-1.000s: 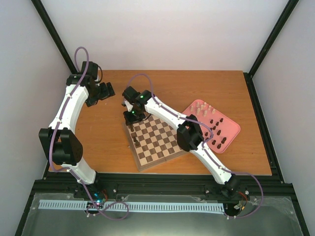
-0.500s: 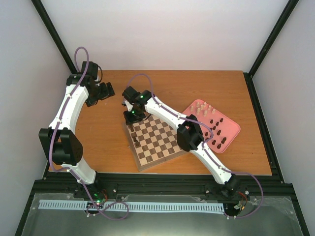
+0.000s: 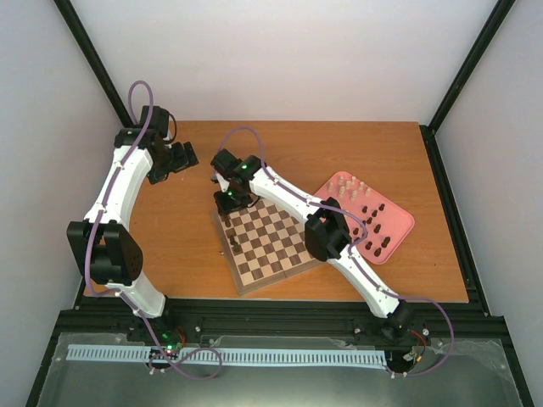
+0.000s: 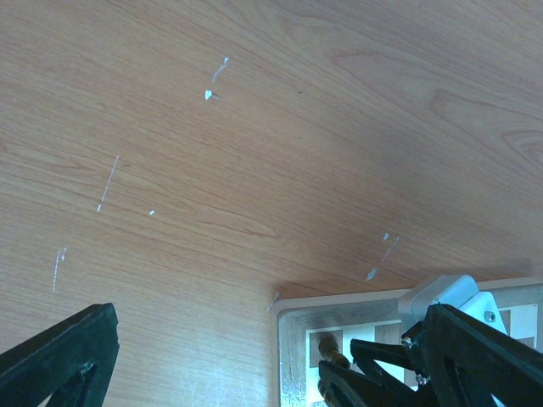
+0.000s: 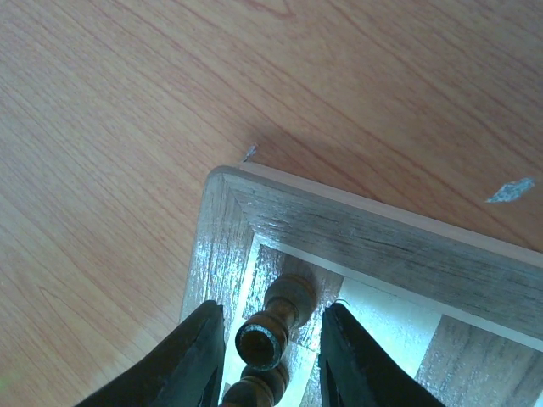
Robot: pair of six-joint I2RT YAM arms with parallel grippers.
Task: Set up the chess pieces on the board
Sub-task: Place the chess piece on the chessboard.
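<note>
Dark brown chess piece (image 5: 262, 342) between the right gripper's (image 5: 271, 307) fingers

It stands on the corner square of the board (image 5: 365, 246) — fingers slightly spread, a sliver of gap on either side, not pinching it — with the wooden table (image 5: 127, 127) beyond the corner.

White arms (image 3: 119, 182), black joints (image 3: 327, 233), purple cables (image 3: 242, 129)

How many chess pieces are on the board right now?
At least 3: one dark piece on the corner square between the right gripper's fingers, one right next to it, at least one further along the board's left edge. Others may hide under the arm.
</note>
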